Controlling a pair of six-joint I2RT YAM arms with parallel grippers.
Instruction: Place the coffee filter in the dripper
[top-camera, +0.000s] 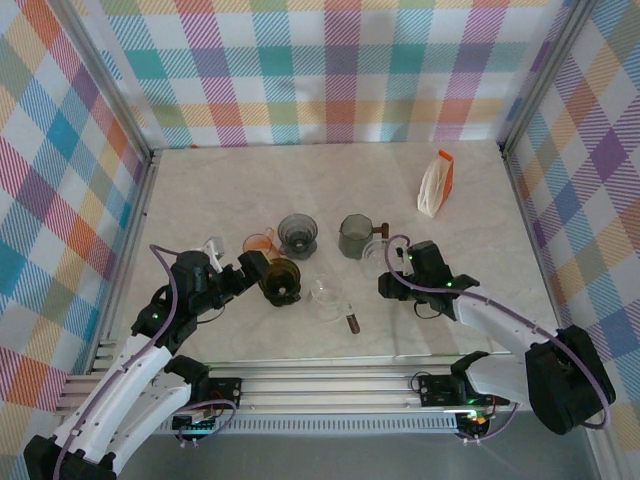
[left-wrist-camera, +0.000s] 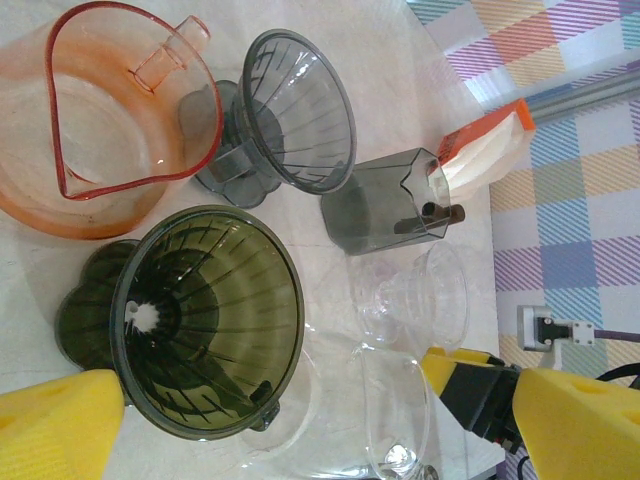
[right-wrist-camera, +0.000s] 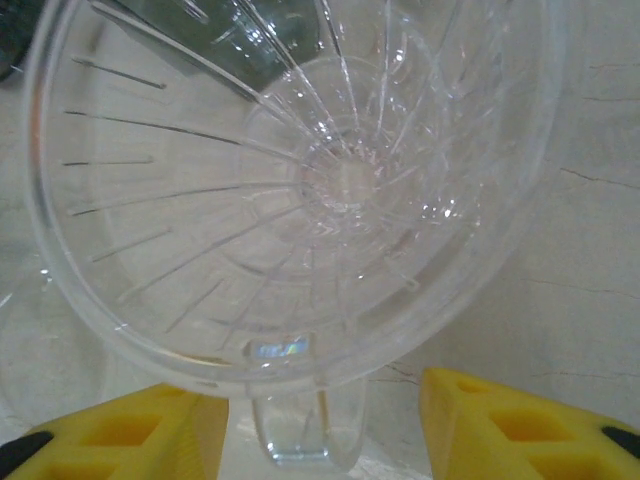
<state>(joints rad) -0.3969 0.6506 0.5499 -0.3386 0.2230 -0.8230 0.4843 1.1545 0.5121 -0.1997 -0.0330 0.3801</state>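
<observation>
R jaws ajar astride dripper handle (right-wrist-camera: 300, 428)

An orange-and-white paper filter packet (top-camera: 436, 185) is standing far back on the right of the pale marble-patterned table (top-camera: 200, 190), well apart from everything else. Nearer the middle, three pieces are sitting in a row: an orange transparent plastic pitcher (top-camera: 262, 243) on the left, a smoky grey ribbed plastic dripper (top-camera: 297, 234) just beside it, and a grey translucent plastic cup (top-camera: 354, 236) further right. An olive-green ribbed plastic dripper (top-camera: 280, 281) is sitting in front of the pitcher. To its right, a clear glass vessel (left-wrist-camera: 340, 400) is sitting just beside it, and a clear ribbed plastic dripper (left-wrist-camera: 420, 295) is sitting in front of the cup. The glass vessel's small brown cylindrical handle (top-camera: 352, 321) is nearest the table's front edge.
</observation>
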